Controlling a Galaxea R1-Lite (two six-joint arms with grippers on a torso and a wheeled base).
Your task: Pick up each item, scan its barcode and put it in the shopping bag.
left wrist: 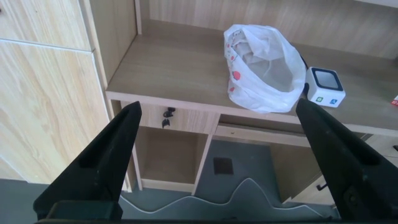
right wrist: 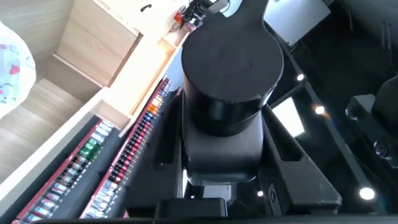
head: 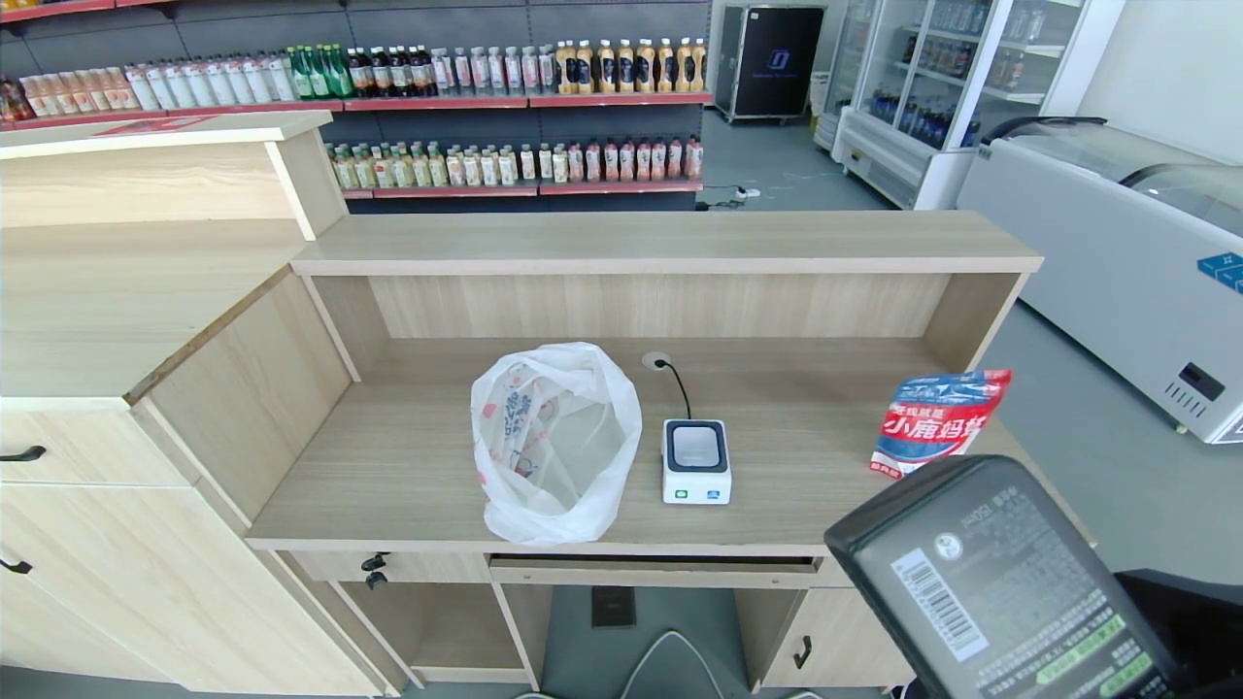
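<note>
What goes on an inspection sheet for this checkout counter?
Surface: light wooden counter.
Job's things: white plastic shopping bag, open, beside white square barcode scanner; red-and-blue snack pouch at counter's right edge; black labelled bottle held off the counter.
Clutter: dark keys hanging in a drawer lock.
Claws: left claw open, empty; right claw shut on the bottle.
Cables: black scanner cable enters a counter hole.
Surroundings: shelves of bottled drinks; white chest freezer.
</note>
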